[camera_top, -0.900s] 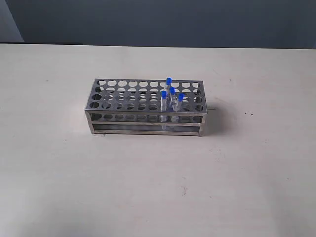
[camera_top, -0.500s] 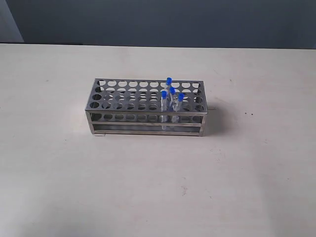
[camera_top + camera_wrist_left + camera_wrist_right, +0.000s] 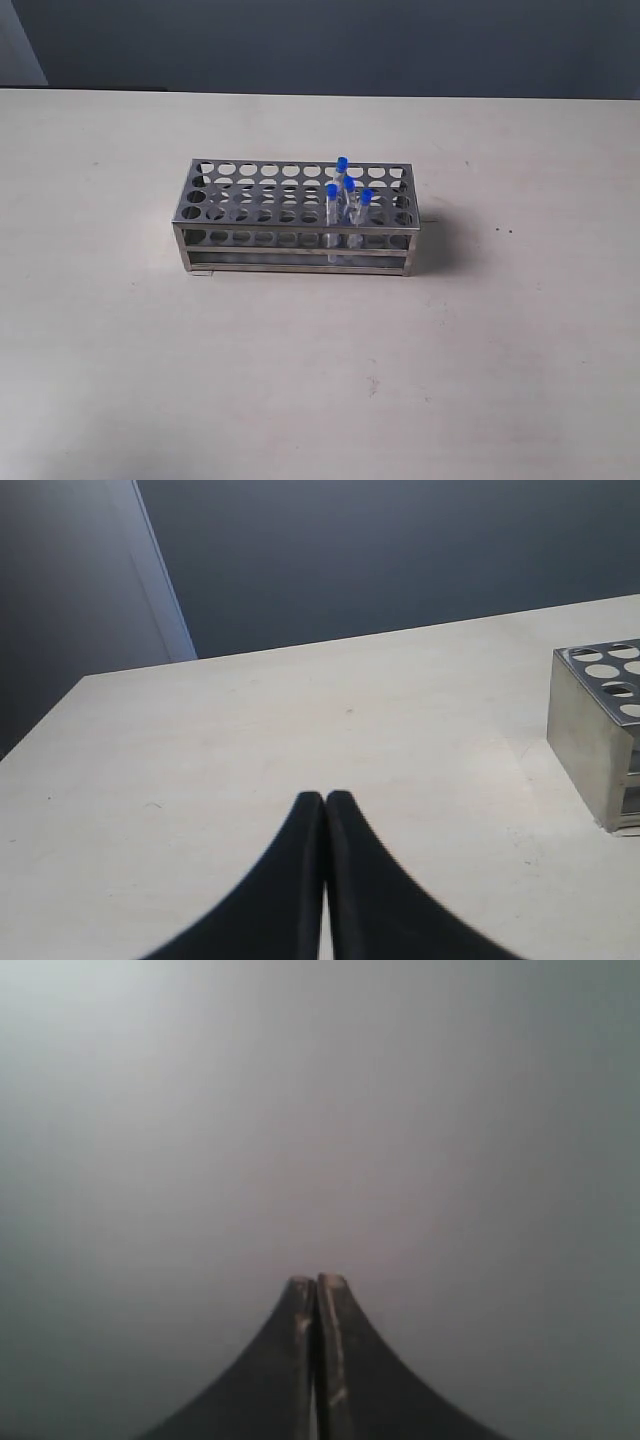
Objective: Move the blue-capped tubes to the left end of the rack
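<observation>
Shiny steel rack mid-surface, 4 rows of round holes. 4 clear blue-capped tubes upright, clustered toward its right end. Closed, empty: left pincer, right pincer.

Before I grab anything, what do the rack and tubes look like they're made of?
The rack looks like polished steel: grey, shiny sheet punched with round holes. The tubes are thin and see-through, glass or clear plastic; I cannot tell which. Their caps are opaque bright blue, probably plastic.
</observation>
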